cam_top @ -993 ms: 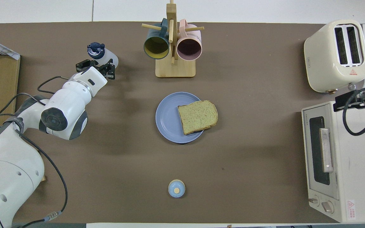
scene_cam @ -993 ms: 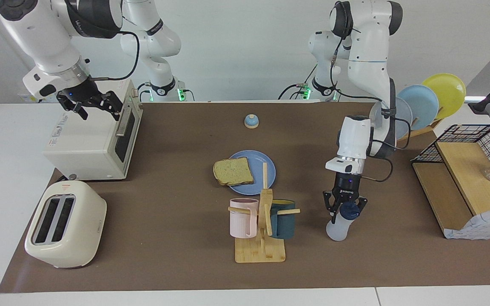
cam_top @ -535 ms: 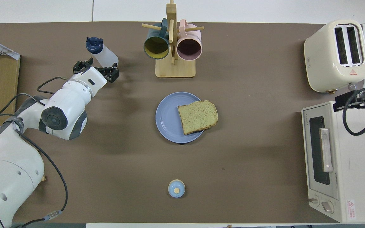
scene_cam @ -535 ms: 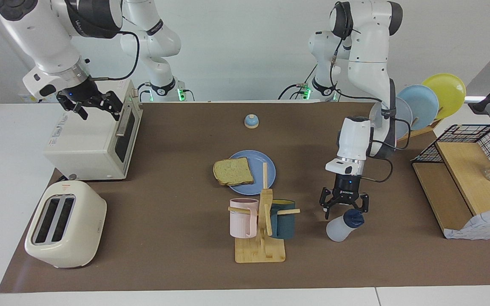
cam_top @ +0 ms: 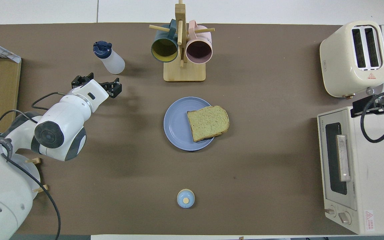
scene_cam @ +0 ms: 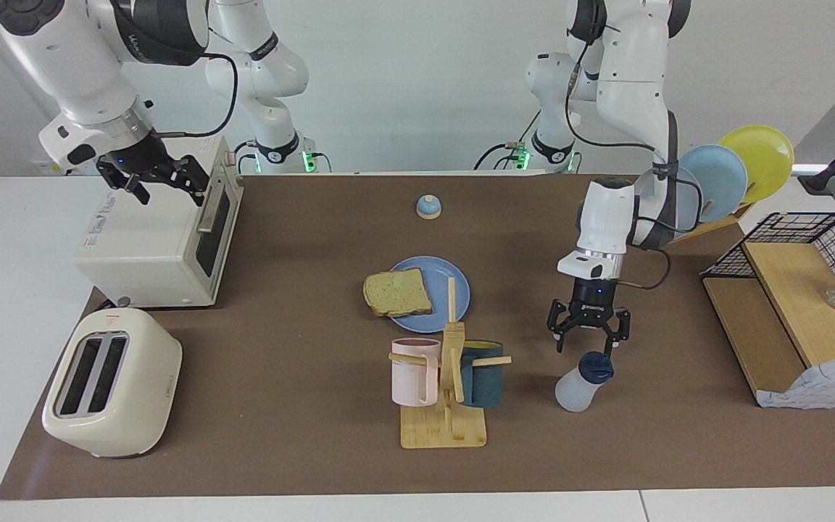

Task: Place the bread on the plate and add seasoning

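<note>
Brown mat [scene_cam: 301, 304], toaster oven [scene_cam: 164, 239] — side label unreadable, "ROBOTIQ" illegible

Brown-matted table [scene_cam: 301, 449]: plate [scene_cam: 454, 286], seasoning [scene_cam: 578, 384], toaster [scene_cam: 109, 380].

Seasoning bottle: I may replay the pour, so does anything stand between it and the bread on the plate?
Nothing visible does. The seasoning bottle stands on bare mat, with open mat between it and the plate holding the bread. The mug rack stands beside that line. The left gripper hangs open beside the bottle.
</note>
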{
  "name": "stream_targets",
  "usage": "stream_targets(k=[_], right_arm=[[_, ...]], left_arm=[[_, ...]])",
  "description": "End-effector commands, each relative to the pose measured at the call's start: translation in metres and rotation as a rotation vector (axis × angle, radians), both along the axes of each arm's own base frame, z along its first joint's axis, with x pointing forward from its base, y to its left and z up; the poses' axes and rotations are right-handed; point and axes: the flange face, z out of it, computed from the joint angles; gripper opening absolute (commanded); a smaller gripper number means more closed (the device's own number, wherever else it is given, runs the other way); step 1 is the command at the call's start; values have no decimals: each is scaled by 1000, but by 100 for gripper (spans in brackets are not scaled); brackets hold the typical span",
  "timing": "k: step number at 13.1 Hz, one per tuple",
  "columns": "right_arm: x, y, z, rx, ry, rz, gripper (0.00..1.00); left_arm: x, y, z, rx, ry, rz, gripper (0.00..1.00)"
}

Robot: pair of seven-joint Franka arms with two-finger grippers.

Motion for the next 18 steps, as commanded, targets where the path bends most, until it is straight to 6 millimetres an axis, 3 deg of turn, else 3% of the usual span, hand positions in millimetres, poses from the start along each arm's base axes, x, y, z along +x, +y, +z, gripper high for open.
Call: stream_targets(k=[1,3,5,9,11,15,18], right_arm=[[-4,-2,3,8,3,14,100],[-4,-2,3,8,3,14,100],[-4,-2,3,8,3,14,100],[-4,-2,3,8,3,14,100],[-4,-2,3,8,3,14,100],[-4,-2,3,8,3,14,100],[-4,-2,3,8,3,14,100]], left_arm=[[-38,-35,54,100,117,-30,100],[-47,-59,75,118,162,-33,100],[-47,-68,110,113,246,17,100],[-33,-60,202,117,395,48,100],[-28,-21,240,151,479,-1,100],[-37,89,273,190,549,-63,100],[-45,128,286,202,545,-80,100]])
